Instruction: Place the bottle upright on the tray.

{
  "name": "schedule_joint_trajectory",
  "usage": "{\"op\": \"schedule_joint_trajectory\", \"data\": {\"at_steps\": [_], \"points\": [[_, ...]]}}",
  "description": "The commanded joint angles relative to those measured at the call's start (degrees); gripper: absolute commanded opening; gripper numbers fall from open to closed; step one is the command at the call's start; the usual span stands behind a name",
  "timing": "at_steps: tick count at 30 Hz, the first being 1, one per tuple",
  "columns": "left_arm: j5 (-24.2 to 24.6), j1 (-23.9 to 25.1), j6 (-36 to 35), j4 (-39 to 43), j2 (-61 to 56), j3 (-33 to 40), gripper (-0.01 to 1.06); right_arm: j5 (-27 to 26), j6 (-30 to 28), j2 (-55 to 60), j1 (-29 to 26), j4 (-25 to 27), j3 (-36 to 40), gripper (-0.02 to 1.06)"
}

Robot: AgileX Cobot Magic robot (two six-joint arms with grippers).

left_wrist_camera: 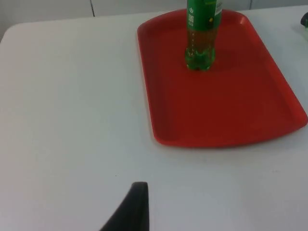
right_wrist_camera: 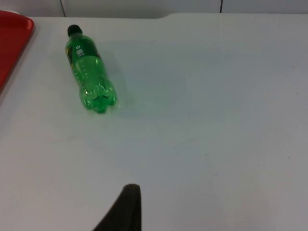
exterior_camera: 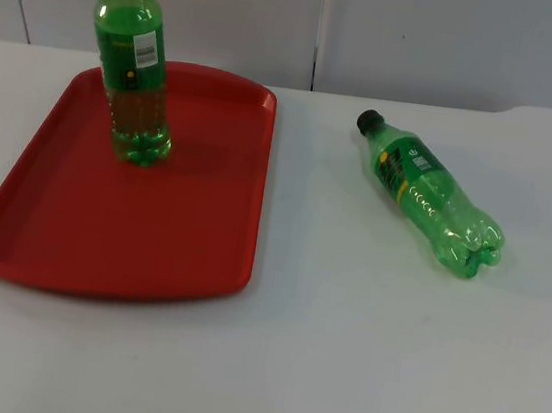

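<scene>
Black fingertips are all I can make out of my left end effector (left_wrist_camera: pixel 137 207) and my right end effector (right_wrist_camera: pixel 126 207), so I cannot tell how wide either stands; both hang above bare white worktop (exterior_camera: pixel 338 355). Well ahead of the right one, a green bottle (right_wrist_camera: pixel 89 77) lies on its side, cap pointing away. Ahead of the left, a second bottle (left_wrist_camera: pixel 202 36) stands upright on the red tray (left_wrist_camera: pixel 231 115). My worry: the lying bottle is round and may roll from a glancing touch, or knock the standing one over when set down.
</scene>
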Motion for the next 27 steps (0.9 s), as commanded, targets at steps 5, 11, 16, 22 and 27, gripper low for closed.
{"op": "schedule_joint_trajectory", "data": {"at_steps": [5,11,16,22,27], "points": [[0.07,0.02,-0.35,0.01,-0.28,0.18,1.05,-0.3,0.19,-0.26,-0.35,0.02,0.1,1.05],[0.07,0.02,-0.35,0.01,-0.28,0.18,1.05,-0.3,0.19,-0.26,-0.35,0.02,0.1,1.05],[0.07,0.02,-0.35,0.01,-0.28,0.18,1.05,-0.3,0.19,-0.26,-0.35,0.02,0.1,1.05],[0.07,0.02,-0.35,-0.26,-0.28,0.18,1.05,-0.3,0.19,-0.26,-0.35,0.02,0.1,1.05],[0.07,0.02,-0.35,-0.26,-0.28,0.18,1.05,-0.3,0.19,-0.26,-0.35,0.02,0.1,1.05]]}}
